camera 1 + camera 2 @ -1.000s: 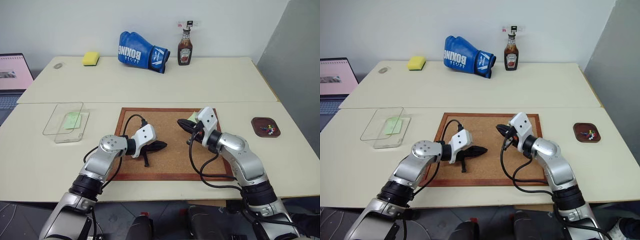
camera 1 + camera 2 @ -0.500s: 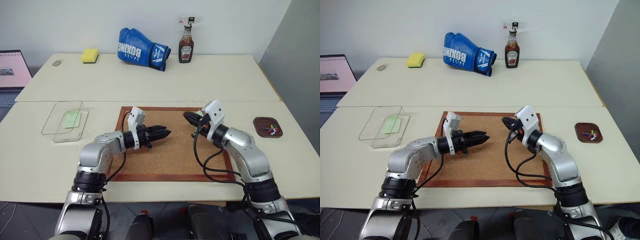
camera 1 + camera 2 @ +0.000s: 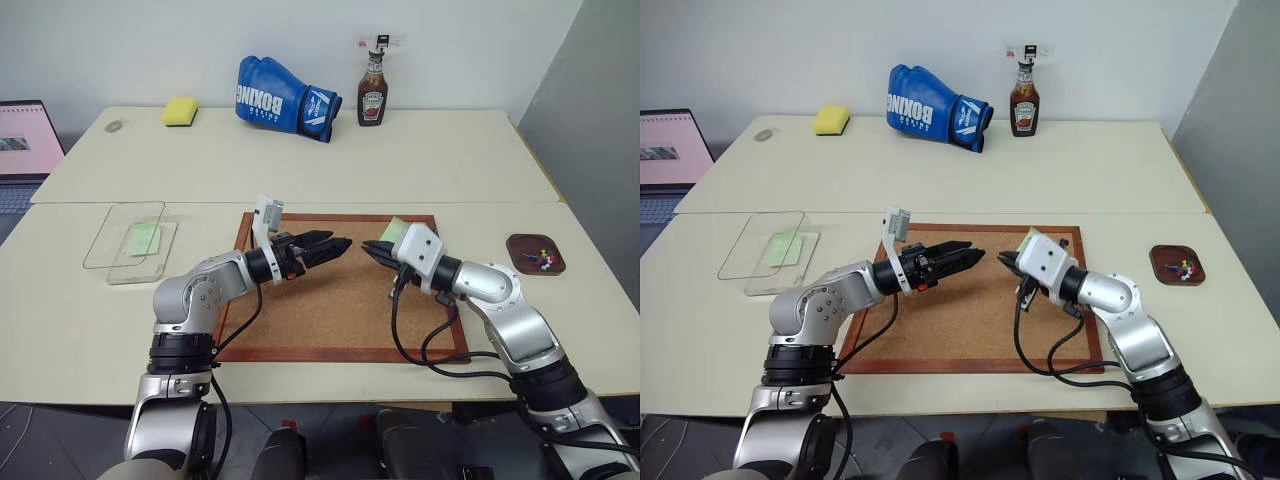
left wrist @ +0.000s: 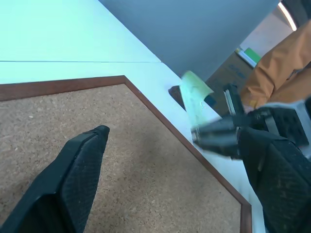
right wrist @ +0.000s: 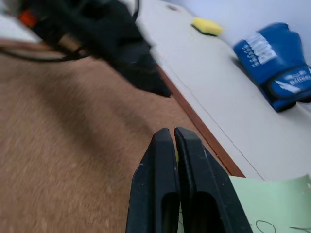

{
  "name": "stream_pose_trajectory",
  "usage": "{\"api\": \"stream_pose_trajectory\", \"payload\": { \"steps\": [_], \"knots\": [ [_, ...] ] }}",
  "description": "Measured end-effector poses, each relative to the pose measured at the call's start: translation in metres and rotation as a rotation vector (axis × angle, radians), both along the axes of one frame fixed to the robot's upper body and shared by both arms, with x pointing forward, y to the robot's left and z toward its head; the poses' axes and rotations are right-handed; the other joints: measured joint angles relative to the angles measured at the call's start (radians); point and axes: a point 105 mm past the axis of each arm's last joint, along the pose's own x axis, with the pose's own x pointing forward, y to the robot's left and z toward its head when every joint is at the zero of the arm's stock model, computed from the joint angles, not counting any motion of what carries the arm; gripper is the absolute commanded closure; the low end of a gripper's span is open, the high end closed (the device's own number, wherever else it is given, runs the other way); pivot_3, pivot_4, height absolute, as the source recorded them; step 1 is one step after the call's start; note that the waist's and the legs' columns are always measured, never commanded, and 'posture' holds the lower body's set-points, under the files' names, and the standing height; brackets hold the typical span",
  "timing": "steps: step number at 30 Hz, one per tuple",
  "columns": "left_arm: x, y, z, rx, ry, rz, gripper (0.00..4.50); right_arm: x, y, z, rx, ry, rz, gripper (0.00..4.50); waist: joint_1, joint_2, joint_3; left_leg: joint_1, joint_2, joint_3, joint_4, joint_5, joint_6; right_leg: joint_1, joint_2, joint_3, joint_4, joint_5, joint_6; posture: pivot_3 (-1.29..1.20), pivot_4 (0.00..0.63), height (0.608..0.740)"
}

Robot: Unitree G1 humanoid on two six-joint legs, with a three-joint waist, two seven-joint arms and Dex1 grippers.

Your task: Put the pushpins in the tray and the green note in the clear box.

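Note:
My right gripper (image 3: 369, 247) hovers over the corkboard (image 3: 330, 310), shut on a pale green note (image 3: 393, 229) that sticks up behind its fingers (image 5: 167, 160). My left gripper (image 3: 338, 246) points at it from a finger's length away, open, with nothing between its fingers (image 4: 80, 160). In the left wrist view the held green note (image 4: 193, 91) stands upright at the right gripper's tip. The clear box (image 3: 120, 225) lies at the table's left with a green note (image 3: 145, 238) in it. At the far right sits the brown tray (image 3: 515, 245), holding coloured pushpins (image 3: 541, 261).
A blue boxing glove (image 3: 285, 100), a ketchup bottle (image 3: 372, 95) and a yellow sponge (image 3: 180, 112) stand on the far table. A laptop (image 3: 25, 145) is at the left edge. A person's orange sleeve (image 4: 272, 73) shows beyond the table.
My left gripper has opened, risen and rolled, and now points toward the right gripper. The right gripper has rolled and drawn back a little with the green note.

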Motion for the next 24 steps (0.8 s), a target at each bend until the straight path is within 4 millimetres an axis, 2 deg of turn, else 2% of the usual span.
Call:
{"api": "stream_pose_trajectory", "payload": {
  "steps": [4,8,12,15,19,24],
  "knots": [
    [-0.002,-0.007,0.003,-0.030,0.013,-0.027,0.05,-0.010,-0.001,-0.014,-0.152,-0.111,0.096,4.50,0.001,-0.001,0.000,0.000,0.000,0.000,0.000,0.000,0.000,0.000,0.000,0.000,0.000,0.000,0.000,0.00,0.150,0.740],
    [-0.004,-0.014,0.012,-0.052,0.029,-0.074,0.05,-0.021,-0.001,-0.028,-0.232,-0.150,0.184,4.50,0.001,-0.001,0.001,0.000,0.000,0.000,0.001,0.000,0.000,0.001,0.000,0.000,0.000,0.000,0.000,0.00,0.150,0.740],
    [-0.012,-0.024,0.014,-0.089,0.095,-0.151,0.05,-0.028,0.003,-0.027,-0.253,-0.191,0.242,4.50,-0.001,-0.001,0.001,0.001,0.000,0.000,0.001,0.000,0.000,0.000,0.000,0.000,0.001,0.000,0.000,0.00,0.150,0.740],
    [-0.018,-0.026,0.010,-0.047,0.123,-0.194,0.05,-0.030,0.005,-0.027,-0.263,-0.209,0.265,4.50,-0.001,-0.001,0.001,0.001,0.000,0.000,0.001,0.000,0.000,0.001,0.000,0.000,0.001,0.000,0.000,0.00,0.150,0.740],
    [-0.024,-0.025,0.001,-0.009,0.142,-0.226,0.05,-0.030,0.009,-0.023,-0.271,-0.230,0.287,4.50,0.000,-0.001,0.001,0.002,0.000,0.000,0.001,0.000,0.000,0.001,0.000,0.000,0.002,0.000,0.000,0.00,0.150,0.740],
    [-0.026,-0.026,-0.001,0.002,0.141,-0.245,0.05,-0.031,0.013,-0.016,-0.272,-0.259,0.305,4.50,0.003,-0.001,0.001,0.002,0.000,0.000,0.001,0.000,0.000,0.001,0.000,0.000,0.001,0.000,0.000,0.00,0.150,0.740]
  ]
}}
